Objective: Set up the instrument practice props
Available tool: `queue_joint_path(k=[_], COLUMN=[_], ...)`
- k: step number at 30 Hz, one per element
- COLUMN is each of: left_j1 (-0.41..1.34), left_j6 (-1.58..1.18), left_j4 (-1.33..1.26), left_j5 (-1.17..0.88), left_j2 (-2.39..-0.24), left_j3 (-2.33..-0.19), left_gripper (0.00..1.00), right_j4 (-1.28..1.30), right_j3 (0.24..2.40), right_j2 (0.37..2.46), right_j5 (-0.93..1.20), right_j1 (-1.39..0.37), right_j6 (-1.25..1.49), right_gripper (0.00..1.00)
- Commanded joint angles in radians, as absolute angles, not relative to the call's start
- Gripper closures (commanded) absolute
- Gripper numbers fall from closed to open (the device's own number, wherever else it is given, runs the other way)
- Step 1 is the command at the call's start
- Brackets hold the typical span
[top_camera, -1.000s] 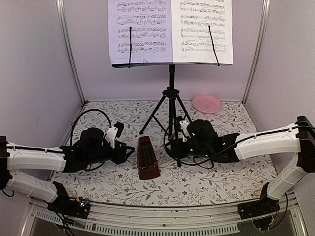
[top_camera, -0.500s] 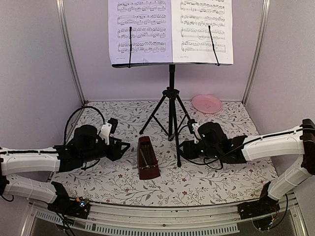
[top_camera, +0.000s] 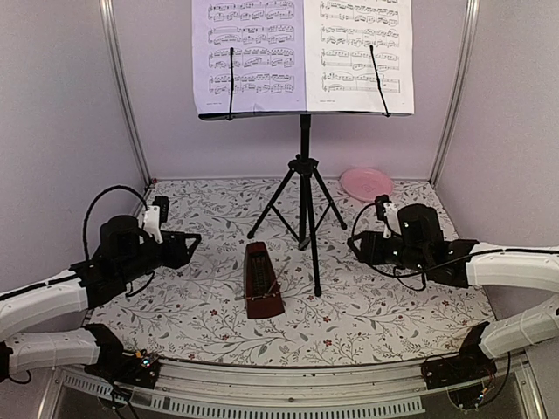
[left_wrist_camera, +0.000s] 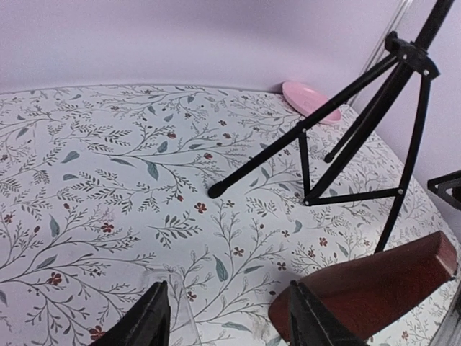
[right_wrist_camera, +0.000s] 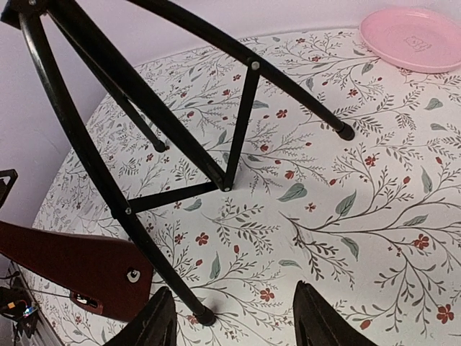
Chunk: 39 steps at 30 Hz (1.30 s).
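Looks about finished to me: the music stand (top_camera: pixel 305 175) stands mid-counter (top_camera: pixel 384 305) with two sheet-music pages (top_camera: pixel 301 57) on its desk, and the metronome (top_camera: pixel 262 281) stands just before its legs. The left tool (left_wrist_camera: pixel 229 321) and right tool (right_wrist_camera: pixel 238 321) hang spread, empty, off to either side.

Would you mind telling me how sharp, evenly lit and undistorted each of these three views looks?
Top external: soft even light, no glare, the sheet-music pages crisp though cut off at the top. Left wrist: the tripod legs sharp, the left gripper at the bottom edge out of focus. Right wrist: the tripod legs bow from lens distortion; the right gripper is blurred.
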<state>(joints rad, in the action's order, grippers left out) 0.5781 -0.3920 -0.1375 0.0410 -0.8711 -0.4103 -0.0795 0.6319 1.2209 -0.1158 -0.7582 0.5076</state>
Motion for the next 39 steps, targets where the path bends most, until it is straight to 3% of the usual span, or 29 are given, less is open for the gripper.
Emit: queue_joint_path(k=[1,11,15,19,21,30,39], left_j1=[0.495,0.343,0.311,0.304,0.3,0.258,0.246], left_j6=[-0.437,-0.431,-0.428,-0.427,-0.424,-0.481,-0.569], left_j4=[-0.104,-0.098,-0.096,-0.072,-0.062,0.051,0.009], left_j5=[-0.02,-0.16,-0.193,-0.181,-0.163,-0.07,-0.03], left_j2=[-0.836,-0.841,-0.884,-0.932,-0.95,-1.11,-1.218], left_j3=[-0.39,-0.436,-0.486,-0.55,-0.579,-0.755,-0.736], left_gripper=[0.43,0.42,0.38,0.19,0.02,0.01,0.01], right_j4=[-0.094,-0.107,-0.128,-0.141,-0.139,-0.14,-0.175], right_j3=[0.598,0.605,0.607,0.616,0.627,0.664,0.617], right_j2=[1.165,1.088,1.065,1.045,1.04,1.066,1.143], right_j5=[-0.041,0.091,0.151,0.205,0.231,0.404,0.463], right_j1=[-0.675,-0.504,-0.42,-0.316,-0.266,-0.051,-0.029], right_j6=[0.462,0.376,0.371,0.367,0.361,0.372,0.378], right_gripper=[0.43,0.33,0.22,0.06,0.0,0.01,0.01])
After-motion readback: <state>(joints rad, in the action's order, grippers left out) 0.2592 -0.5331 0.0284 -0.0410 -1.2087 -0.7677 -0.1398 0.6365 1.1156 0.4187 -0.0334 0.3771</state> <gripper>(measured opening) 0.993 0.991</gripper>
